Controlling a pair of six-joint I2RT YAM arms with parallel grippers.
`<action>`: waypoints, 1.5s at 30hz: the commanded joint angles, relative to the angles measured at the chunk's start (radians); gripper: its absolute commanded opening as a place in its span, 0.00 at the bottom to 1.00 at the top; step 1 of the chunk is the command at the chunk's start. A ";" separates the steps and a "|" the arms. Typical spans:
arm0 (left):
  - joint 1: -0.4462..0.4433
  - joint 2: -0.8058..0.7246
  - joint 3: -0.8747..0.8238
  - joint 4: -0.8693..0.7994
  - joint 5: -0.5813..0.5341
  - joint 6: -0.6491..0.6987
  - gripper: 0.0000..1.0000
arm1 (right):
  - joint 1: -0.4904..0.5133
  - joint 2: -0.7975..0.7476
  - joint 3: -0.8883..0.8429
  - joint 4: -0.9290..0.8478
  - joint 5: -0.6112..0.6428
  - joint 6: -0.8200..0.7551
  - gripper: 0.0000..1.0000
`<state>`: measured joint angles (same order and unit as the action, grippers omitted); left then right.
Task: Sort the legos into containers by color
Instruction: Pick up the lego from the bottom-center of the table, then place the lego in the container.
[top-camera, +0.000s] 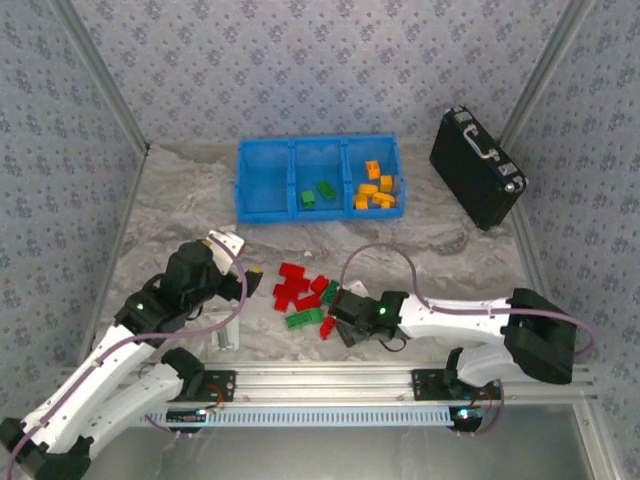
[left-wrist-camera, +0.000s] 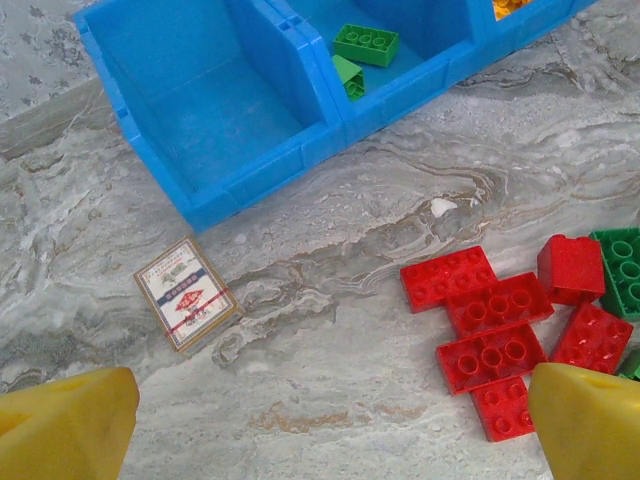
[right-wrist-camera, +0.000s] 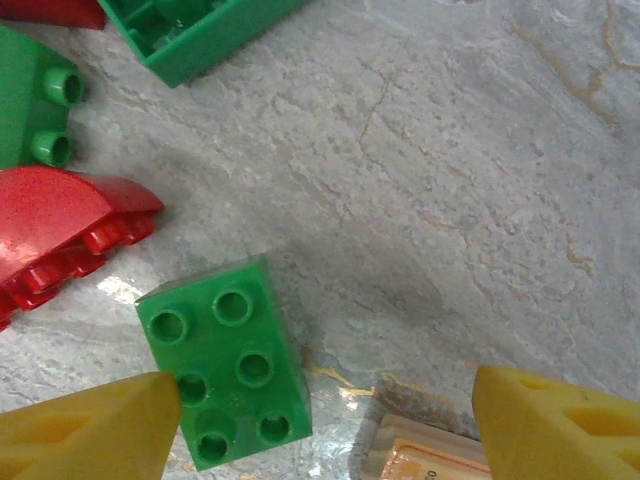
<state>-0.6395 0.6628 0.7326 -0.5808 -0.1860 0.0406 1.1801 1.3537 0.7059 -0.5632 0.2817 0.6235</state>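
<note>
The blue tray (top-camera: 268, 212) stands at the back. Its left compartment (left-wrist-camera: 215, 115) is bare, the middle one holds green legos (left-wrist-camera: 365, 44), and the right one holds orange legos (top-camera: 376, 188). Loose red legos (left-wrist-camera: 490, 330) and green ones (top-camera: 303, 319) lie mid-table. My right gripper (right-wrist-camera: 325, 400) is open low over the table at that cluster's right side (top-camera: 337, 303). A green six-stud lego (right-wrist-camera: 225, 360) lies flat against its left finger (right-wrist-camera: 90, 435). My left gripper (left-wrist-camera: 330, 420) is open above bare table, left of the red legos.
A black case (top-camera: 478, 167) leans at the back right. A printed card box lies in front of the tray's left end. A wooden block's corner (right-wrist-camera: 420, 455) lies between my right fingers. A pale metal bracket (top-camera: 226, 335) sits by the near rail.
</note>
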 joint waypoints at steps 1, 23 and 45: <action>0.006 0.007 0.022 0.006 0.018 0.003 1.00 | 0.019 0.052 0.002 -0.017 0.054 0.030 0.77; 0.008 0.004 0.019 0.003 -0.002 0.005 1.00 | 0.035 0.199 0.052 -0.002 0.046 0.032 0.38; 0.066 -0.028 -0.009 0.037 0.024 -0.003 1.00 | -0.434 0.472 0.684 0.195 -0.119 -0.511 0.31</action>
<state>-0.5816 0.6552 0.7300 -0.5652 -0.1646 0.0406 0.7818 1.7443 1.2854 -0.4145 0.2077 0.2062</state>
